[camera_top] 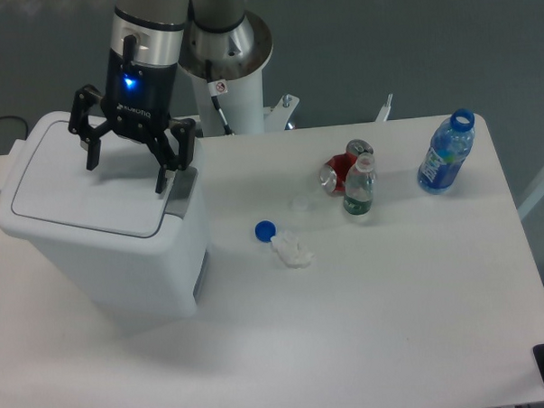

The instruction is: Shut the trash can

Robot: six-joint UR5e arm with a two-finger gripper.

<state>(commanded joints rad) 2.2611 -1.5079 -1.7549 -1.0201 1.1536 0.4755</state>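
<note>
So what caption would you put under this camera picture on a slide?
Open gripper hovering over the trash can, its lid lying flat, with bottles and a blue cap scattered on the white table.

We see a white table (pixel 367 317) carrying the trash can (pixel 102 229) at its left, a blue cap (pixel 265 230) beside crumpled paper (pixel 292 250), a red can (pixel 341 169), a small bottle (pixel 359 187) and a blue bottle (pixel 446 153).

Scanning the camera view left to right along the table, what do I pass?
Trash can with the open gripper above its lid → blue cap → crumpled white scrap → red can → small bottle → blue bottle.
</note>
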